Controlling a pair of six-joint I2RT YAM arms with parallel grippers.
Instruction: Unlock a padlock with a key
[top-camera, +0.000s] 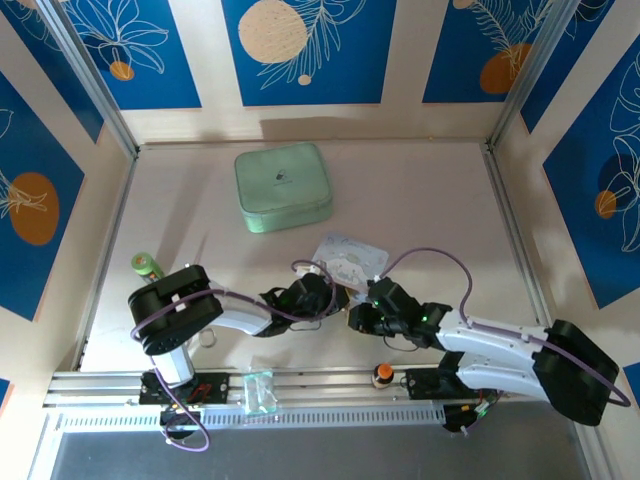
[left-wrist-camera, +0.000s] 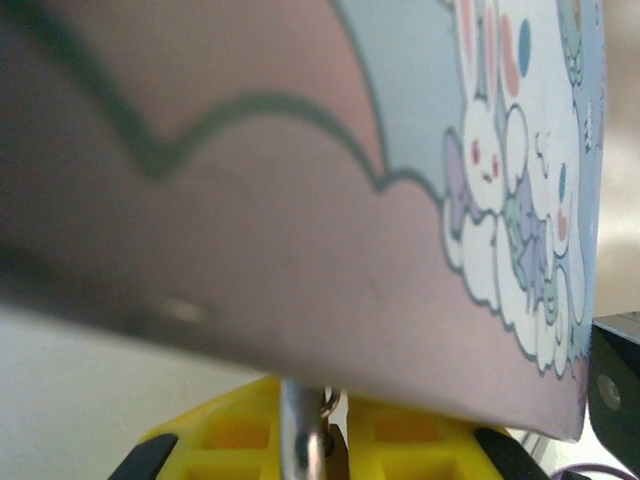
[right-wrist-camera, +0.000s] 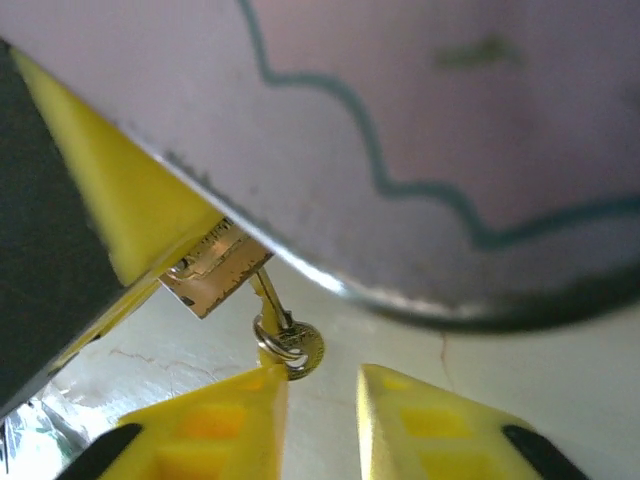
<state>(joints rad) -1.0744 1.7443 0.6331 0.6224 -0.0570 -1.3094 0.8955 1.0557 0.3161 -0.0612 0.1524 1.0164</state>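
Note:
The brass padlock (right-wrist-camera: 210, 268) hangs just under the edge of the pastel cartoon box (right-wrist-camera: 420, 150), pinched by a yellow finger of my left gripper (right-wrist-camera: 130, 215). The small key (right-wrist-camera: 300, 348), with its ring, sticks out of the padlock's underside. My right gripper (right-wrist-camera: 322, 372) is open just below it. The right gripper's left fingertip (right-wrist-camera: 262, 385) touches the key's head, and the gap between the fingers holds nothing. In the left wrist view my left gripper (left-wrist-camera: 315, 400) is shut on a silvery metal part of the padlock (left-wrist-camera: 300, 430), under the box (left-wrist-camera: 300, 200). From above, both grippers meet at the box's (top-camera: 350, 262) near edge.
A mint-green zip case (top-camera: 283, 187) lies toward the back of the table. A green cylinder (top-camera: 147, 265) stands at the left, near the left arm. A round orange-topped knob (top-camera: 382, 374) sits on the front rail. Metal frame posts line both sides.

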